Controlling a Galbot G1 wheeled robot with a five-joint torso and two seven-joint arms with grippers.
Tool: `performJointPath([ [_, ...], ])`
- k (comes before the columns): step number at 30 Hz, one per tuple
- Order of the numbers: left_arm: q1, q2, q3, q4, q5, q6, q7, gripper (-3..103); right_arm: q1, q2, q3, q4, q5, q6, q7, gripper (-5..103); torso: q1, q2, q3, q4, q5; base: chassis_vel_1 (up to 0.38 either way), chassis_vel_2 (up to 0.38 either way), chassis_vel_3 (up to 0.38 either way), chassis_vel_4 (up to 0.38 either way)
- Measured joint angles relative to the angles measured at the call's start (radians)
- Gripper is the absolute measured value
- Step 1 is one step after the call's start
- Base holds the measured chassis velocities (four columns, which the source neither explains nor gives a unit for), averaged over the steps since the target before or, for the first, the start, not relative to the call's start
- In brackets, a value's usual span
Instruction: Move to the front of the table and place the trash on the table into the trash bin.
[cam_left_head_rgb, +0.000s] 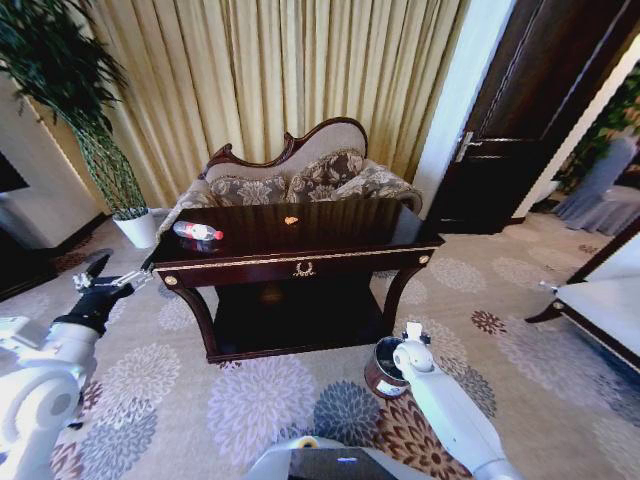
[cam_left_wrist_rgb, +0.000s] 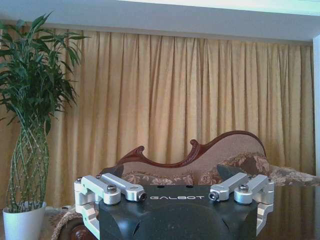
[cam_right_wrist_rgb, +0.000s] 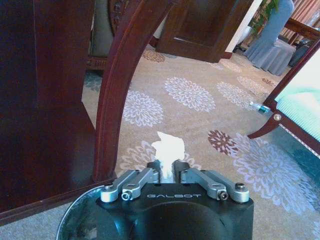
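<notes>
Right gripper (cam_right_wrist_rgb: 168, 167) is pinched on a white crumpled scrap (cam_right_wrist_rgb: 169, 147) right over the trash bin (cam_left_head_rgb: 384, 366) by the table (cam_left_head_rgb: 300, 262) leg, left gripper (cam_left_head_rgb: 98, 280) hangs spread open beside the table's corner near the bottle (cam_left_head_rgb: 198, 232), orange scrap (cam_left_head_rgb: 291, 220) mid-tabletop.

Worktop (cam_left_head_rgb: 330, 232) dead ahead, sofa (cam_left_head_rgb: 300, 175) right behind it. Bottle (cam_left_head_rgb: 198, 232) lying on its side at the worktop's left end, a tiny scrap (cam_left_head_rgb: 291, 220) near the back middle. Trash bin (cam_left_head_rgb: 382, 370) on the carpet by the front right leg, right gripper (cam_right_wrist_rgb: 167, 167) above its rim, pinching a crumpled scrap (cam_right_wrist_rgb: 167, 147). Left gripper (cam_left_head_rgb: 100, 285) off the worktop's left end; potted plant (cam_left_head_rgb: 135, 225) behind that.
</notes>
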Motion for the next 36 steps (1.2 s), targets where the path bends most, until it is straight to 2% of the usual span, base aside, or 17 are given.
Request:
performJointPath([
  [2, 0.000, 0.001, 0.001, -0.003, 0.000, 0.001, -0.001, 100, -0.002, -0.005, 0.000, 0.001, -0.001, 0.000, -0.006, 30, 0.000, 0.000, 0.000, 0.0001, 0.0000, 0.000, 0.000, 0.000, 0.000],
  [6, -0.001, 0.001, 0.005, -0.006, 0.001, 0.002, -0.001, 100, -0.004, -0.008, 0.000, 0.004, -0.001, 0.000, -0.009, 35, 0.000, 0.000, 0.000, 0.0000, 0.0000, 0.000, 0.000, 0.000, 0.000],
  [7, -0.003, 0.000, 0.008, -0.007, 0.001, 0.002, -0.001, 100, -0.005, -0.008, 0.001, 0.006, -0.001, 0.002, -0.009, 46, 0.000, 0.000, 0.000, 0.0000, 0.0001, 0.000, 0.000, 0.000, 0.000],
  [8, -0.003, 0.001, 0.008, -0.007, 0.001, 0.002, 0.000, 100, -0.006, -0.008, 0.001, 0.011, -0.001, 0.003, -0.009, 51, 0.000, 0.000, 0.000, 0.0001, 0.0000, 0.000, 0.000, 0.000, 0.000],
  [9, -0.003, 0.001, 0.008, -0.007, 0.001, 0.002, 0.000, 100, -0.006, -0.008, 0.001, 0.011, -0.001, 0.003, -0.009, 51, 0.000, 0.000, 0.000, 0.0001, 0.0000, 0.000, 0.000, 0.000, 0.000],
  [11, -0.003, 0.005, 0.007, -0.007, 0.000, 0.002, -0.001, 100, -0.007, -0.008, 0.000, 0.013, -0.002, 0.009, -0.009, 62, 0.000, 0.000, 0.000, 0.0000, 0.0000, 0.000, 0.000, 0.000, 0.000],
  [12, -0.003, 0.005, 0.007, -0.007, 0.000, 0.002, -0.001, 100, -0.007, -0.008, 0.000, 0.013, -0.002, 0.009, -0.009, 62, 0.000, 0.000, 0.000, 0.0000, 0.0000, 0.000, 0.000, 0.000, 0.000],
  [16, -0.003, 0.008, 0.003, -0.007, -0.003, 0.002, -0.001, 100, -0.005, -0.014, -0.002, 0.034, 0.000, 0.030, -0.006, 79, 0.000, 0.000, 0.000, 0.0000, 0.0001, 0.000, 0.000, 0.000, 0.000],
  [18, -0.003, 0.005, 0.003, -0.007, -0.004, 0.002, 0.000, 100, -0.009, -0.029, -0.005, 0.097, 0.010, 0.076, -0.020, 89, 0.000, 0.000, 0.000, 0.0001, 0.0001, 0.000, 0.000, 0.000, 0.000],
  [19, -0.003, 0.005, 0.003, -0.007, -0.004, 0.002, 0.000, 100, -0.009, -0.029, -0.005, 0.097, 0.010, 0.076, -0.020, 89, 0.000, 0.000, 0.000, 0.0001, 0.0001, 0.000, 0.000, 0.000, 0.000],
  [20, -0.003, 0.004, 0.003, -0.007, -0.004, 0.002, -0.001, 100, -0.018, -0.044, -0.007, 0.153, 0.018, 0.103, -0.041, 89, 0.000, 0.000, 0.000, 0.0002, 0.0002, 0.000, 0.000, 0.000, 0.000],
  [22, -0.004, 0.001, 0.003, -0.007, -0.004, 0.002, -0.001, 100, -0.043, -0.076, -0.013, 0.286, 0.025, 0.133, -0.078, 98, 0.000, 0.000, 0.000, 0.0002, -0.0002, 0.000, 0.000, 0.000, 0.000],
  [25, -0.006, 0.000, 0.003, -0.006, -0.006, 0.002, -0.005, 100, -0.065, -0.101, -0.015, 0.398, 0.039, 0.139, -0.100, 100, 0.000, 0.000, 0.000, 0.0001, 0.0000, 0.000, 0.000, 0.000, 0.000],
  [28, -0.005, 0.001, 0.001, -0.005, -0.007, 0.000, -0.007, 100, -0.101, -0.161, -0.014, 0.632, 0.102, 0.147, -0.136, 100, 0.000, 0.000, 0.000, 0.0003, -0.0002, 0.000, 0.000, 0.000, 0.000],
  [30, -0.005, 0.001, 0.000, -0.005, -0.007, 0.000, -0.008, 100, -0.110, -0.173, -0.012, 0.666, 0.111, 0.154, -0.148, 100, 0.000, 0.000, 0.000, 0.0003, 0.0000, 0.000, 0.000, 0.000, 0.000],
  [32, -0.011, 0.000, 0.001, -0.009, -0.007, 0.001, -0.009, 100, -0.142, -0.210, 0.002, 0.762, 0.113, 0.200, -0.193, 100, 0.000, 0.000, 0.000, -0.0001, -0.0002, 0.000, 0.000, 0.000, 0.000],
  [36, -0.019, 0.000, 0.008, -0.014, -0.005, 0.004, -0.014, 100, -0.157, -0.231, 0.009, 0.832, 0.113, 0.217, -0.209, 100, 0.000, 0.000, 0.000, -0.0001, 0.0001, 0.000, 0.000, 0.000, 0.000],
])
